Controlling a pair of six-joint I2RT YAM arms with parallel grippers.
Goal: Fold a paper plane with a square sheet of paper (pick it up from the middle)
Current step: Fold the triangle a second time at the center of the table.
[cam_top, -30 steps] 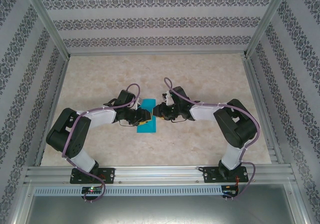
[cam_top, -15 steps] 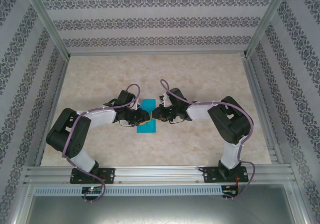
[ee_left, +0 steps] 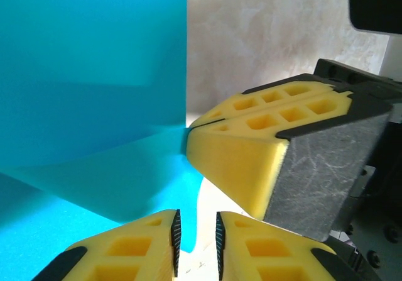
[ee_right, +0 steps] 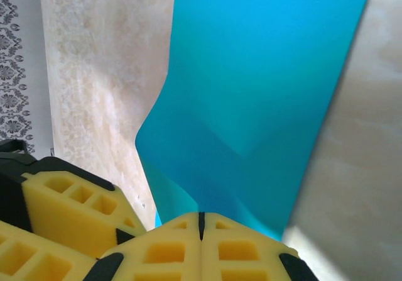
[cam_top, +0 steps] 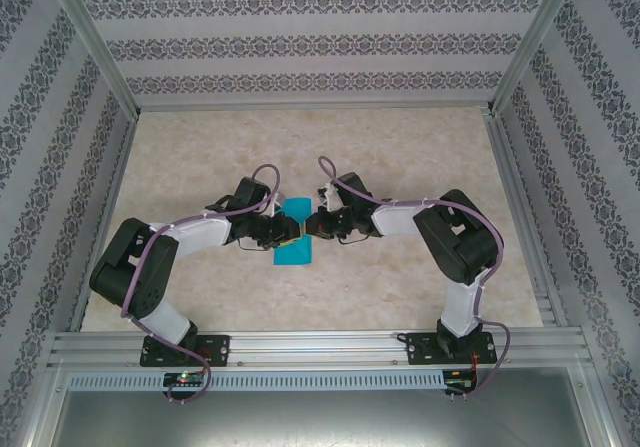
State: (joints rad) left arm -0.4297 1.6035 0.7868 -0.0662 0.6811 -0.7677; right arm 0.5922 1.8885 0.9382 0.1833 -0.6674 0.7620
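Observation:
The teal-blue sheet of paper [cam_top: 293, 252] lies on the table between my two grippers, with folded layers and a raised flap showing in the left wrist view [ee_left: 94, 73]. My right gripper [cam_top: 311, 226] is shut on the sheet's edge; the right wrist view shows the paper [ee_right: 270, 73] rising from its closed fingertips [ee_right: 201, 221]. My left gripper [cam_top: 291, 230] faces it almost tip to tip. Its jaws [ee_left: 195, 246] stand slightly apart over the paper's edge and bare table. The right gripper's yellow fingers [ee_left: 239, 155] pinch the paper just ahead of them.
The beige marbled table [cam_top: 400, 167] is boxed in by patterned walls and aluminium rails [cam_top: 300, 345]. Both arms reach in to the middle, their cables looping above the wrists. The left gripper's fingers [ee_right: 69, 205] sit close beside the right ones.
The right arm has come down slightly at the paper and now pinches its edge. The left arm has hardly moved.

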